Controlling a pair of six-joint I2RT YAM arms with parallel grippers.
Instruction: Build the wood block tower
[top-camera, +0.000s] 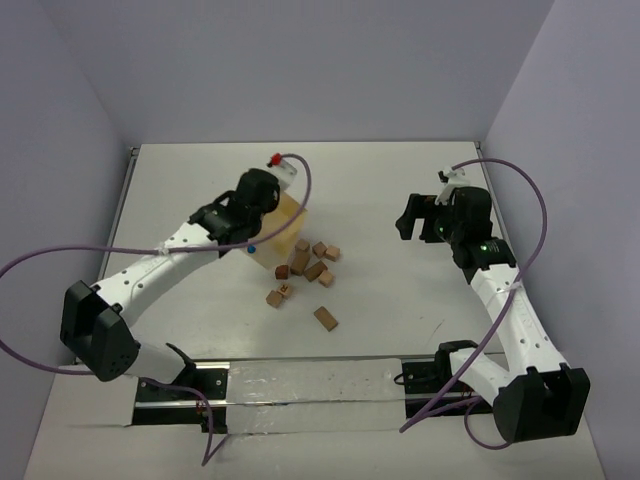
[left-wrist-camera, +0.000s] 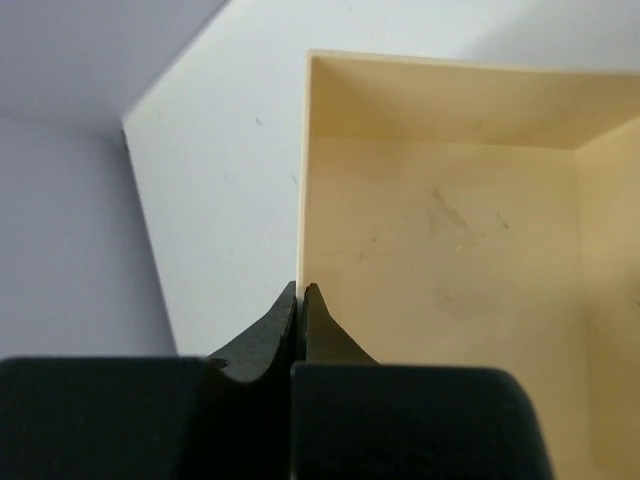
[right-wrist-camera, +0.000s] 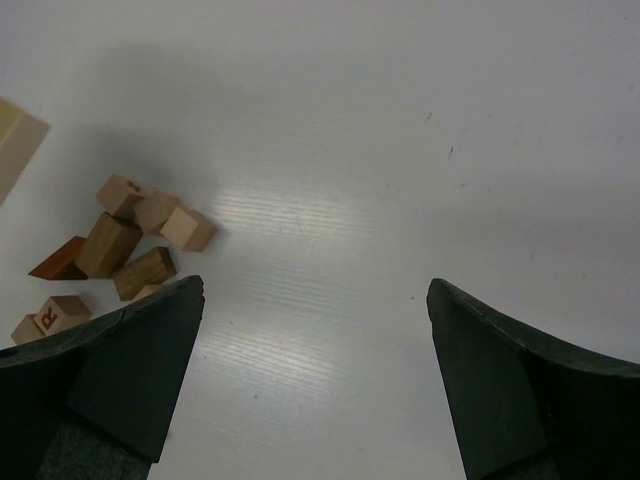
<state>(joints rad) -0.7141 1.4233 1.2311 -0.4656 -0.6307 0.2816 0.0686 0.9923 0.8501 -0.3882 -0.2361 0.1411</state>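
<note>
Several small wood blocks (top-camera: 312, 258) lie loose on the white table, right of a pale wooden box (top-camera: 287, 222) with a blue dot. Two more blocks (top-camera: 280, 294) lie nearer me, and one (top-camera: 325, 318) sits apart. None is stacked, so no tower is in view. My left gripper (top-camera: 268, 200) is shut on the box's side wall. In the left wrist view the gripper (left-wrist-camera: 301, 290) pinches the wall edge, and the box (left-wrist-camera: 440, 230) is empty inside. My right gripper (top-camera: 408, 224) hangs open over bare table, right of the blocks (right-wrist-camera: 130, 240). Nothing lies between its fingers (right-wrist-camera: 315, 290).
The table's back and side walls are pale lilac. A metal rail (top-camera: 300, 385) with both arm bases runs along the near edge. A corner of the box (right-wrist-camera: 15, 140) shows at the left of the right wrist view. Purple cables loop beside each arm.
</note>
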